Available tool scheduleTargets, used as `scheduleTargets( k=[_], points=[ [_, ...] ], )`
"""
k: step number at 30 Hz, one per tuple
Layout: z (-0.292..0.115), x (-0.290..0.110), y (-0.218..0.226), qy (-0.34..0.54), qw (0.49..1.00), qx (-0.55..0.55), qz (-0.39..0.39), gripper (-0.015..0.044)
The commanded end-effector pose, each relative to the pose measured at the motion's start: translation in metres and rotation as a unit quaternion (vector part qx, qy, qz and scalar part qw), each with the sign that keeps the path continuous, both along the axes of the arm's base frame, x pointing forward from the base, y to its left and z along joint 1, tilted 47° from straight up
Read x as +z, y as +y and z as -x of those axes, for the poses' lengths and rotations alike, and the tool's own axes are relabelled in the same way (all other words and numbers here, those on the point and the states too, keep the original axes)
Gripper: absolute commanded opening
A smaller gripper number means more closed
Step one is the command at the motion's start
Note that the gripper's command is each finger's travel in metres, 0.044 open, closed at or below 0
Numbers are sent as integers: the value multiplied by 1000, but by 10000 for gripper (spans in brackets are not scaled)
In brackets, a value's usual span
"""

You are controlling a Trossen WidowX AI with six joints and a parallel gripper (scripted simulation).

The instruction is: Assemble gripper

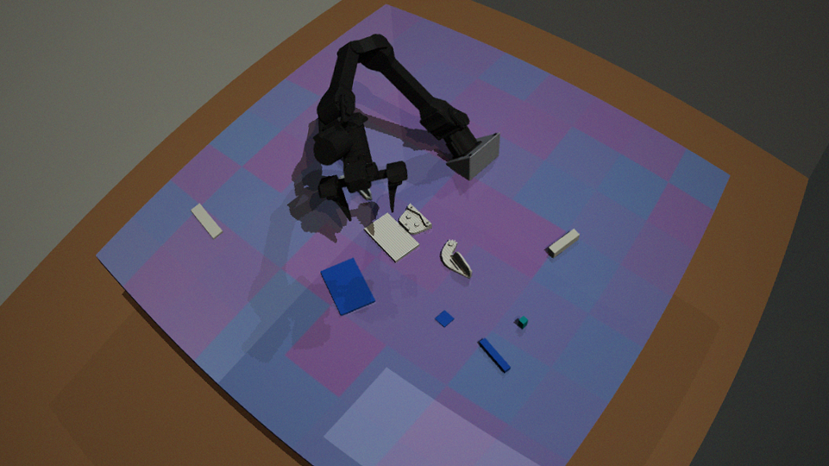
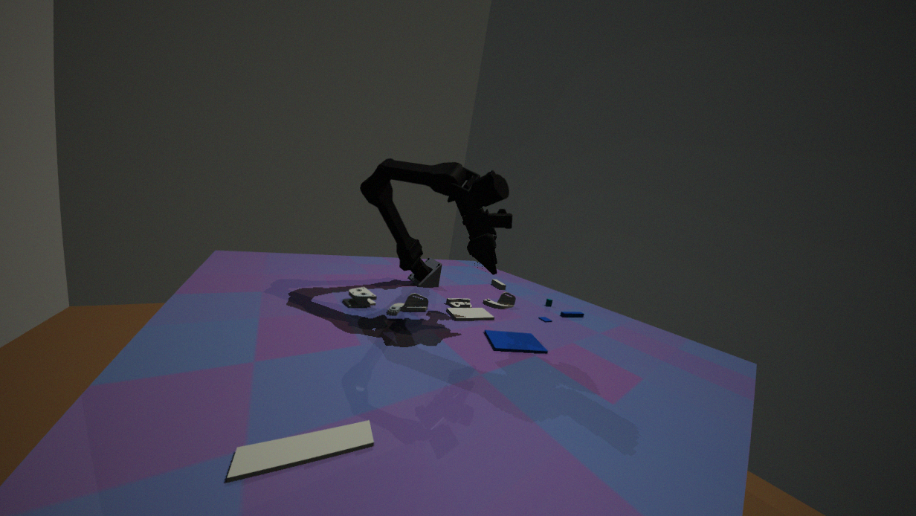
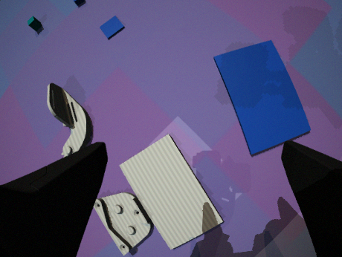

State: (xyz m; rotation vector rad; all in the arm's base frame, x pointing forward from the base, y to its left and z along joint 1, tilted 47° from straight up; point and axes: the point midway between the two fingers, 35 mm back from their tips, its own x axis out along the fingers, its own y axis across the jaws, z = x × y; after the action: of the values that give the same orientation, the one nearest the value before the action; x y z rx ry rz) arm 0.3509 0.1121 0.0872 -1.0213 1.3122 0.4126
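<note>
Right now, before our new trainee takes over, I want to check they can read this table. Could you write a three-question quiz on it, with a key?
1. True or false: the gripper is open and holding nothing.
2. Which lies nearest the ribbed white plate?
a) the teal cube
b) the gripper base
c) the narrow blue bar
3. Fill the gap: in the wrist view, the gripper base shows ___ raised pins, neither carrying a jaw.

Key: 1 true; 2 b; 3 two.
</note>
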Motion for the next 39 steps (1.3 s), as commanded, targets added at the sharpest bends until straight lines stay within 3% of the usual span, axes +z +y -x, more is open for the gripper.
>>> scheduleTargets(
  k=[1, 28, 39],
  points=[
    [15, 6, -23, 29, 998, 18, 45, 440],
    [106, 69, -137, 235, 925, 140, 265, 440],
    [111, 72, -144, 247, 917, 148, 274, 440]
  ],
)
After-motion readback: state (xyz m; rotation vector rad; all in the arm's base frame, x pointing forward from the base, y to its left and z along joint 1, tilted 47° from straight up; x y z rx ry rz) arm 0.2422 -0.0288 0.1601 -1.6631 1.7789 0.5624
